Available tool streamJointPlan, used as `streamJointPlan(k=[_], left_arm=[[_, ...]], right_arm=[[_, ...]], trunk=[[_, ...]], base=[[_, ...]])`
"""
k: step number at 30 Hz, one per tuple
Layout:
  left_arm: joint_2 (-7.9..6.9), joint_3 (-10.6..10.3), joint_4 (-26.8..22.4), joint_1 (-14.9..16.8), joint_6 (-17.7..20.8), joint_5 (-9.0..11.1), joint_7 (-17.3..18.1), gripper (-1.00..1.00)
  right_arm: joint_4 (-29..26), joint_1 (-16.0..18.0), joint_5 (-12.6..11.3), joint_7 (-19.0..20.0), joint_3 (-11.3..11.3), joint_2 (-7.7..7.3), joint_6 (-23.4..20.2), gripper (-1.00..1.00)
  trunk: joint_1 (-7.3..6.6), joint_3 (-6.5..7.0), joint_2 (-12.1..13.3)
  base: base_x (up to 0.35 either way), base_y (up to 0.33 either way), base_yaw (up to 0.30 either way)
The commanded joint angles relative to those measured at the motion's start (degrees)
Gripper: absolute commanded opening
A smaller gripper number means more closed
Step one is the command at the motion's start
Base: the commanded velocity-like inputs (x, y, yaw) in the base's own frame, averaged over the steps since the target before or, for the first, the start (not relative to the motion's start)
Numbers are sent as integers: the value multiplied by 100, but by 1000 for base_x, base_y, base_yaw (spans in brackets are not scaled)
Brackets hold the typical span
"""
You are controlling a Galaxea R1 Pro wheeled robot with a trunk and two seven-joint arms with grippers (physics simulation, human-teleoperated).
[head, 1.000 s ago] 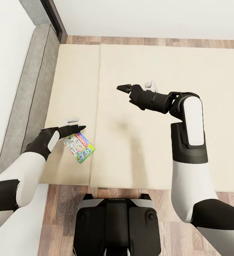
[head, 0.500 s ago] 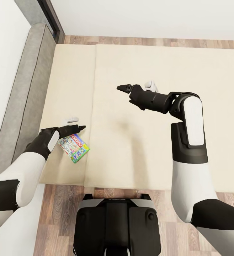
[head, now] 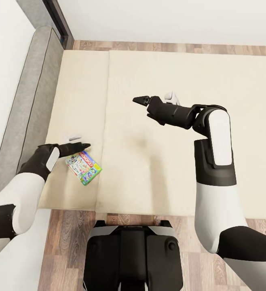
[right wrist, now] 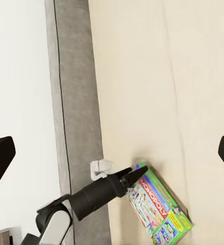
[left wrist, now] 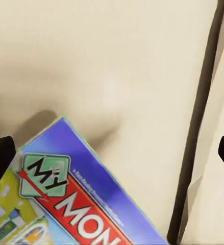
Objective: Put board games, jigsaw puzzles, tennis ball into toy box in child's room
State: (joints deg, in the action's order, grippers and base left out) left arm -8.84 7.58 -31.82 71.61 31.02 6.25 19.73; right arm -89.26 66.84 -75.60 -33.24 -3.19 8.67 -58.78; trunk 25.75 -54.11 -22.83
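- Board game, white-green box with a red logo, lies flat on the bed near its front edge, just beside the mattress seam.
- Left end effector: fingers spread, hovering just above the box's far corner, holding nothing.
- Right end effector: fingers spread, empty, held over mid-mattress, well apart from the box.

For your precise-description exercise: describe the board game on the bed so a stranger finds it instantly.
Start at the wide beige bed. Near its front side edge, beside the left gripper, lies the board game, a small flat box. It is the one colourful item there: green-edged, with a red Monopoly logo.
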Motion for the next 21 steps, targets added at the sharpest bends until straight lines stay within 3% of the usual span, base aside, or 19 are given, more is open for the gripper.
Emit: streamJointPlan(k=[1,8,21], left_arm=[[-64,98,-19,2,189,56,-75,100],[-161,193,-33,2,335,52,-335,100],[-199,202,-25,2,352,35,-673,100]], right_arm=[[-4,4,-51,-60,2,2,-11,100],[-4,4,-51,-60,2,1,-11,100],[13,4,-51,-60,2,-5,-11,100]], trunk=[[4,-6,-9],[4,-6,-9],[4,-6,-9]], base=[[0,0,0],[0,0,0],[0,0,0]])
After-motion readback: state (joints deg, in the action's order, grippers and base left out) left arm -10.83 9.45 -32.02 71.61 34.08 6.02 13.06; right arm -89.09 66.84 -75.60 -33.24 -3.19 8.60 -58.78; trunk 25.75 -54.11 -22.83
